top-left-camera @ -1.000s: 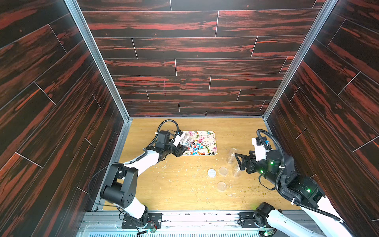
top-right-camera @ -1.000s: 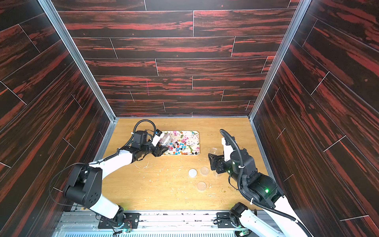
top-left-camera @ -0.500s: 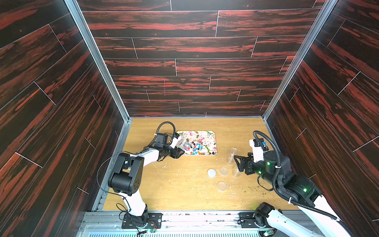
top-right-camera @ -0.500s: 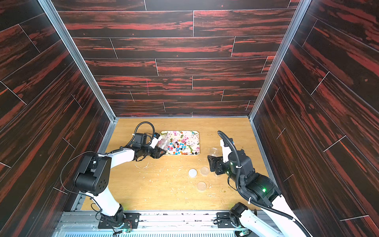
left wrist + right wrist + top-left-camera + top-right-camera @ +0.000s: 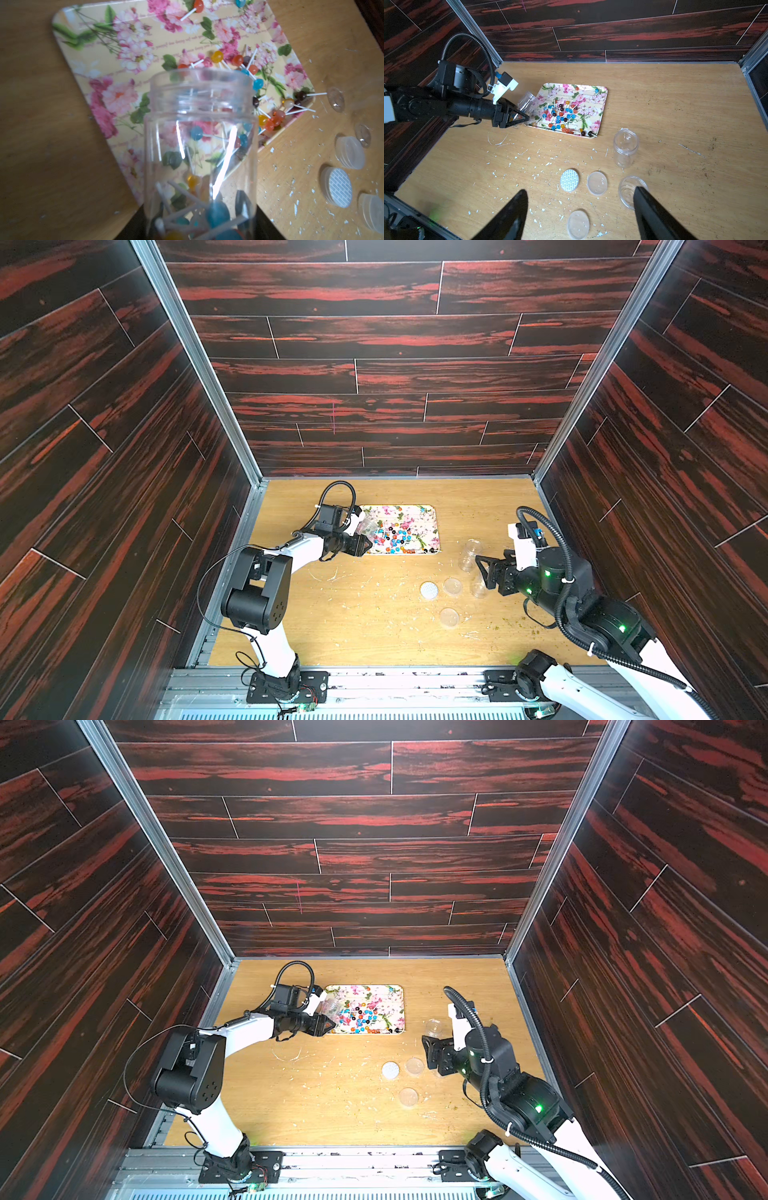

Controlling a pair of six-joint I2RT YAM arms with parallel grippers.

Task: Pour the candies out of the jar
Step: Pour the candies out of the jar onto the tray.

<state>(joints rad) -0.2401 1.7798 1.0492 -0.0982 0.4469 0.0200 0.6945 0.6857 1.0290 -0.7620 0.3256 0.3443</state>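
Several candies (image 5: 217, 212) are lying at the base of the jar (image 5: 199, 133), which the left gripper (image 5: 519, 118) is clamping, mouth over the tray (image 5: 83, 54); the right gripper (image 5: 581, 190) is hanging well apart, jaws spread.

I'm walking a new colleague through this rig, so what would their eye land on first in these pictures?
The flowered tray toward the back, left of centre, strewn with bright candies on white sticks, stands out first. Next, the left gripper holds a clear jar tipped at the tray's edge, some candies inside. The right gripper hangs open by loose lids and two empty jars.
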